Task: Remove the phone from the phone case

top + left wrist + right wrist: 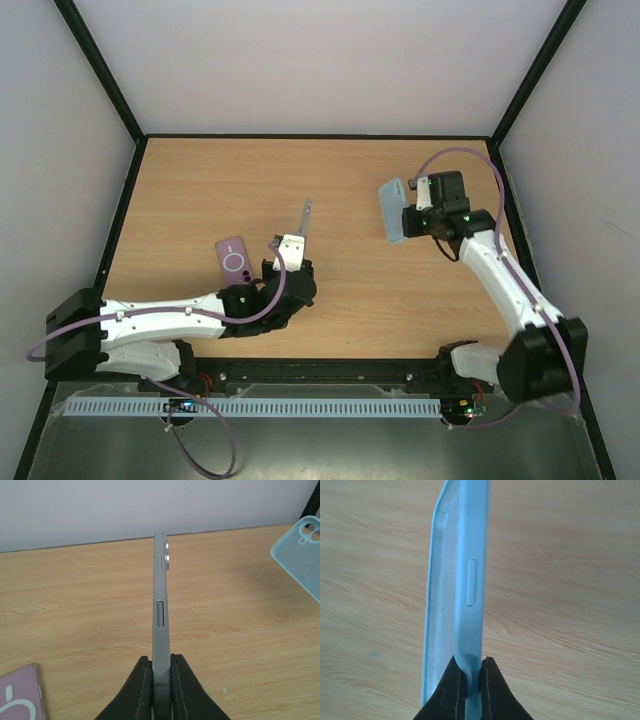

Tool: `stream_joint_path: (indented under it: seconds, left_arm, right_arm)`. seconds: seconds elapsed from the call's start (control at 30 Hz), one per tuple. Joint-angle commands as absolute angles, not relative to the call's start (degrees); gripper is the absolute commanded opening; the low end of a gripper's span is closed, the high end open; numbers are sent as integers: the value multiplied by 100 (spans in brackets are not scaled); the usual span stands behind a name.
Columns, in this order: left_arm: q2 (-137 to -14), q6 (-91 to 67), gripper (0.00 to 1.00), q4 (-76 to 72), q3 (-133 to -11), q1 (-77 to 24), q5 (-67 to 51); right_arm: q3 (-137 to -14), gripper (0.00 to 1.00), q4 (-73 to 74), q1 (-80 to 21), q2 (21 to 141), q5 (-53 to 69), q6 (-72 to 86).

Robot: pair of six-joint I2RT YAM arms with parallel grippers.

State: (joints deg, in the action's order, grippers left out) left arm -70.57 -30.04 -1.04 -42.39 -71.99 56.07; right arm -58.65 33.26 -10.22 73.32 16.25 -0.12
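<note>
Wooden table point(350, 200), left gripper point(160, 666) pinching phone point(160, 605), right gripper point(469, 669) pinching case point(455, 580)

Your left gripper point(160, 666) carries the phone point(161, 605) on edge, projecting ahead of it toward the far side. A purple case point(233, 259) lies flat on the table point(350, 170) just beside that wrist, on its left. The blue case point(394, 212) in your right gripper point(470, 667) hangs well apart from the phone. Bare wood between them gives passage.
</note>
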Motion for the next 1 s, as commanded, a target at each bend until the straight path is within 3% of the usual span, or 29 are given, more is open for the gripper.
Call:
stream_joint_path:
  seconds: [0.0,0.3,0.6,0.7,0.73,0.83,0.97]
  left_arm:
    - [-6978,-3390,2,315,-4192,-7225,5512]
    - [-7296,-3407,2,678,-4282,-7225,5427]
    - [-8011,-2919,2,807,-4733,-7060,5467]
    - [-8222,-2678,3,826,-4921,-6830,5273]
    - [-8285,-2593,2,833,-4976,-6750,5149]
    - [-8491,-2324,2,877,-5137,-6626,5117]
    - [-8870,-2139,2,1109,-5497,-6562,5202]
  right_arm:
    - [-5857,2,3422,-624,7726,2069,-908]
    - [-5263,2,2496,-13,7829,1674,-907]
    - [-5514,3,2511,977,8970,2773,-1083]
    - [-5782,46,2589,1135,9119,2735,-1079]
    - [-5927,54,2697,1187,9093,2646,-1102]
    - [-6306,64,2924,1345,8723,2377,-1118]
    - [-6150,68,3199,1338,7758,2891,-1116]
